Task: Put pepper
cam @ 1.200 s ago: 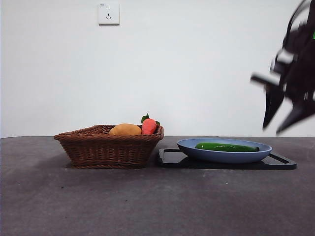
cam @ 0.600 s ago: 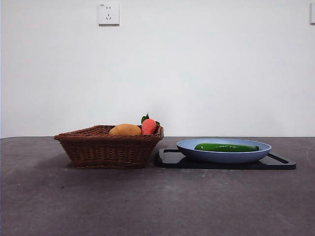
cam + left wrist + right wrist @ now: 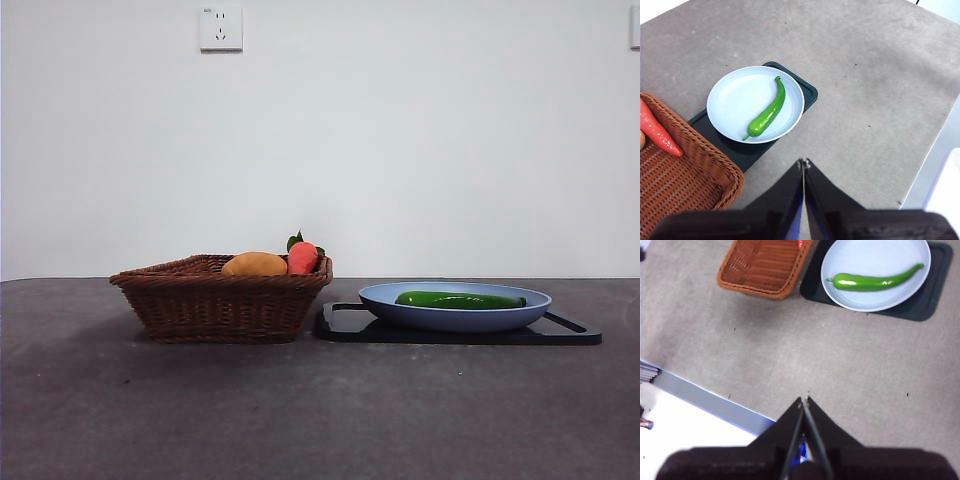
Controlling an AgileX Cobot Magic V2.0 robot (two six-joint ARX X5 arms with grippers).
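The dark arm seen earlier had been withdrawn from the front view. The long glossy green pepper (image 3: pixel 460 299) lay lengthwise in the shallow blue plate (image 3: pixel 400 310), well apart from both grippers; the left gripper (image 3: pixel 803 162) and right gripper (image 3: pixel 804 400) were pressed together, empty.

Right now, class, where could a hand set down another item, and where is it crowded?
Bare table lies in front of the basket and tray. The plate holds the pepper; the basket's corner is crowded with fruit.
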